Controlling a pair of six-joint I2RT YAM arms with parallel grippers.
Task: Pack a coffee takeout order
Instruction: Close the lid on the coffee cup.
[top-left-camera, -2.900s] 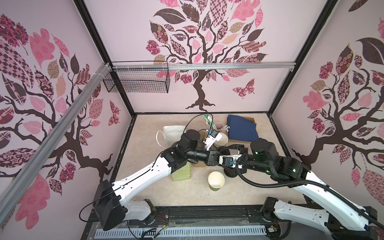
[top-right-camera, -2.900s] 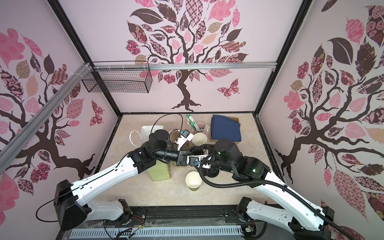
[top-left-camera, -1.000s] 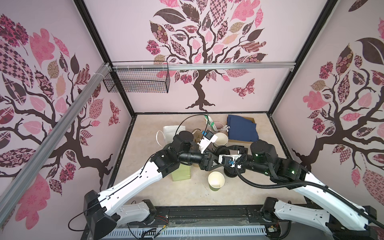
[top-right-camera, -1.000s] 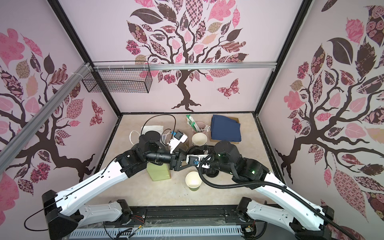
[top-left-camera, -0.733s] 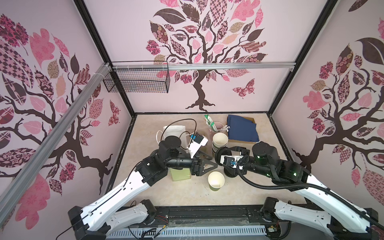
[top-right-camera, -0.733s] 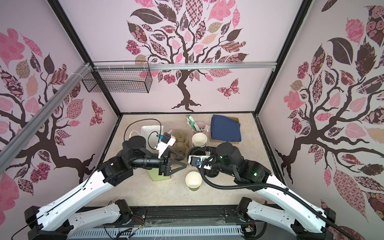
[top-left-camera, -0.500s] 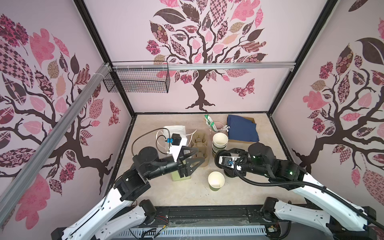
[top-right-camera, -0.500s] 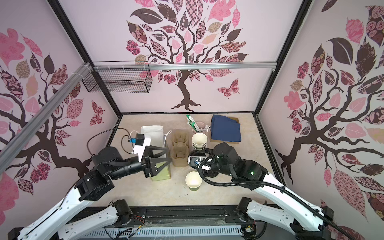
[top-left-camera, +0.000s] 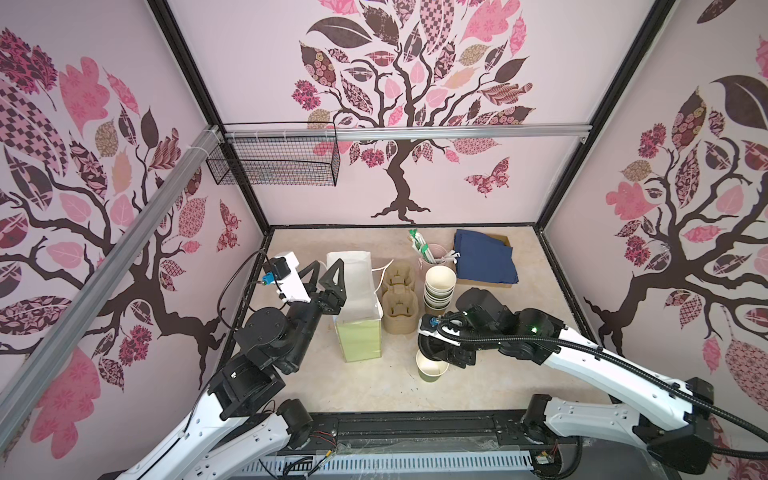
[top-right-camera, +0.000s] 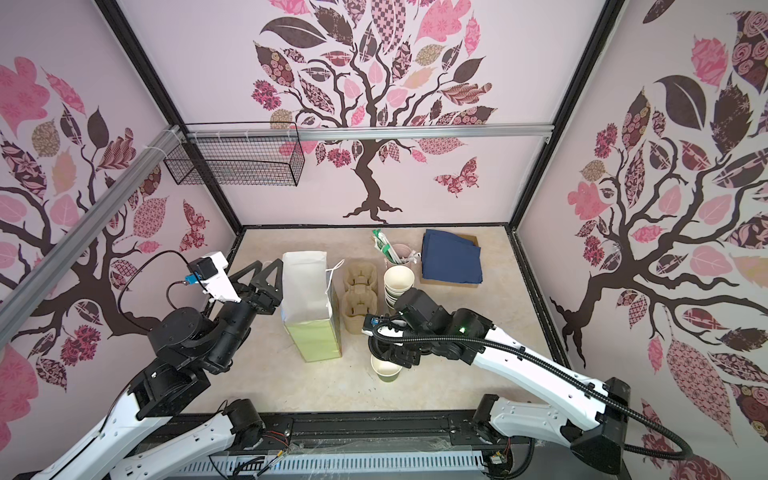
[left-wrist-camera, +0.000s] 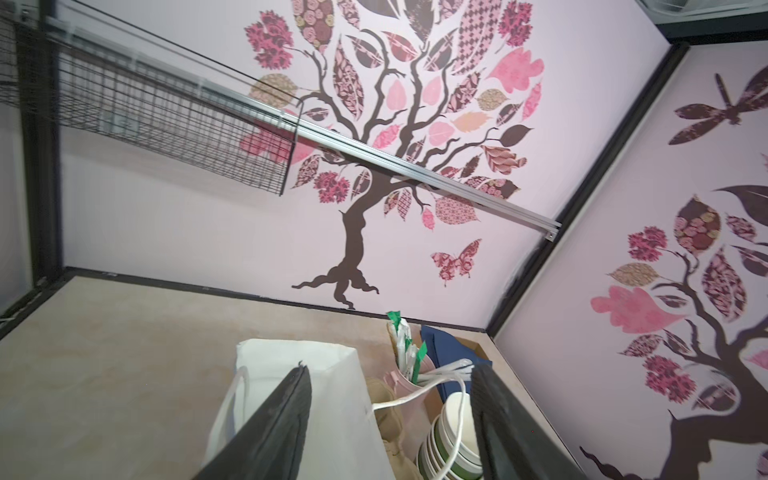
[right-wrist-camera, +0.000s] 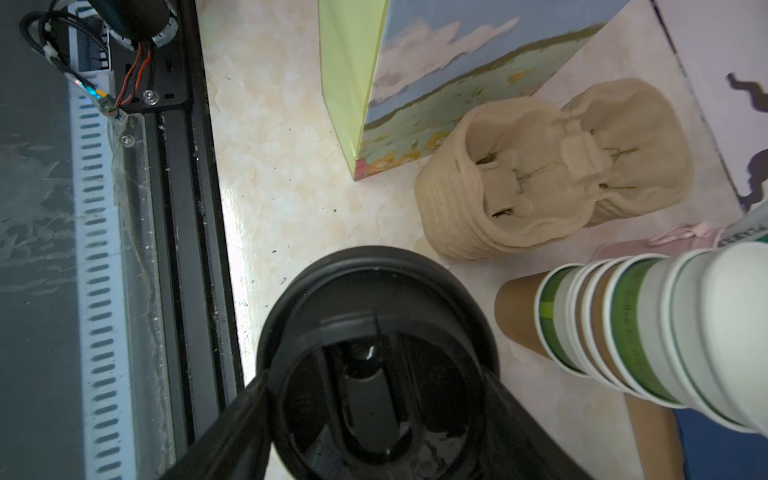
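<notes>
Green cup (top-left-camera: 431, 369) sits uncapped near the front, centre. The right gripper (right-wrist-camera: 376, 386) is clamped on a black lid (right-wrist-camera: 374, 307) right by the cup's far rim, presumably to cap it. Left gripper (top-left-camera: 327, 270), jaws apart and empty, has backed out of the middle to the left of the bag (top-left-camera: 359, 332), leaving room.

The left gripper (top-left-camera: 328, 264), earlier over the pulp carrier (top-left-camera: 399, 303), now stands left of the paper bag (top-left-camera: 359, 336). The right gripper's (right-wrist-camera: 374, 386) black lid (right-wrist-camera: 374, 286) now overlaps the olive-green cup (top-left-camera: 432, 369).
</notes>
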